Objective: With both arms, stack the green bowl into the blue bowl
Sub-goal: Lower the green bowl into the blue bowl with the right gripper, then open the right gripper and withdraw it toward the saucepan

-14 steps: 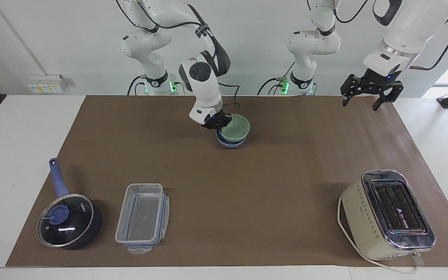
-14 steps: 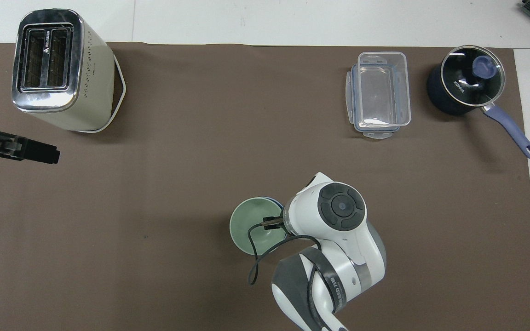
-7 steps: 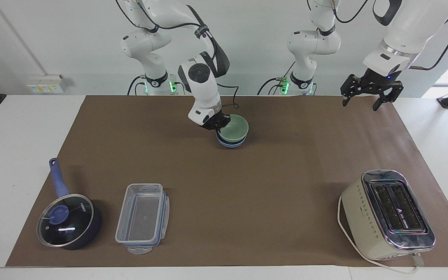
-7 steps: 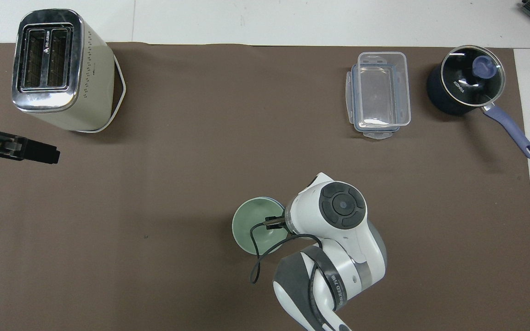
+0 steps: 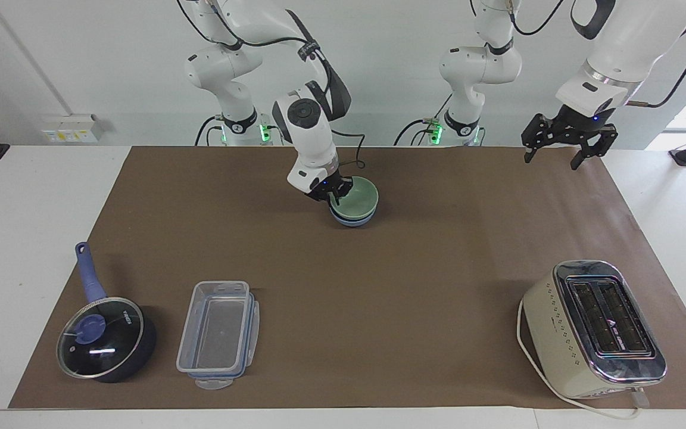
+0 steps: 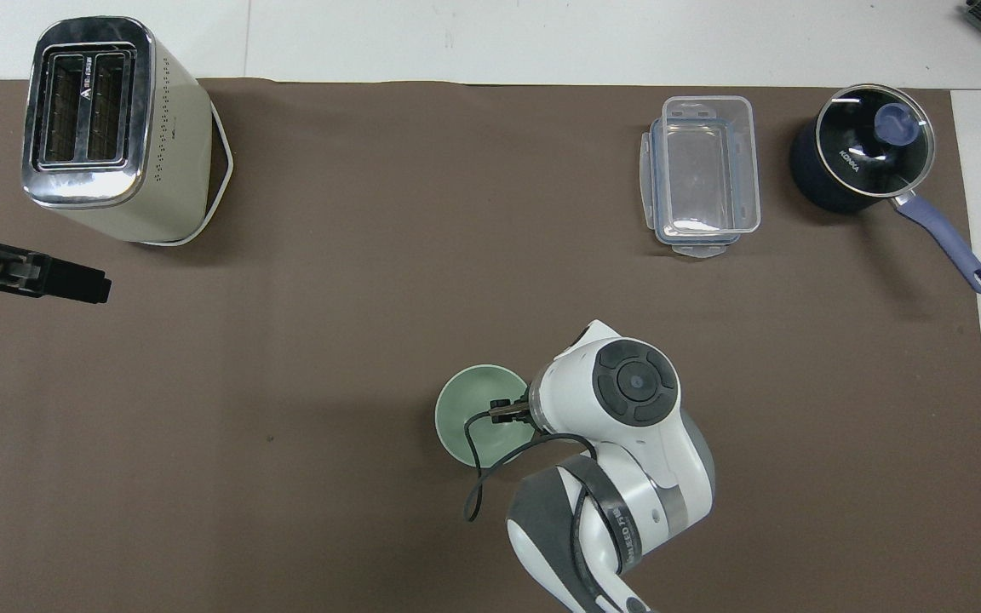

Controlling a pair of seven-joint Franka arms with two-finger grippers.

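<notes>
The pale green bowl [image 5: 359, 196] sits nested level inside the light blue bowl [image 5: 352, 221], in the middle of the mat close to the robots. Only the blue bowl's lower band shows under it. In the overhead view the green bowl [image 6: 469, 410] covers the blue one completely. My right gripper [image 5: 334, 195] is down at the green bowl's rim, on the side toward the right arm's end; the wrist hides it from above. My left gripper [image 5: 551, 159] hangs open and empty above the mat's corner at the left arm's end, where that arm waits.
A cream toaster [image 5: 594, 329] stands far from the robots at the left arm's end. A clear plastic container [image 5: 218, 333] and a dark blue lidded saucepan [image 5: 105, 339] sit far from the robots toward the right arm's end.
The green bowl was tilted and raised on the blue bowl; it has sunk and levelled into it. My right wrist has come down slightly with it. The left arm has not moved.
</notes>
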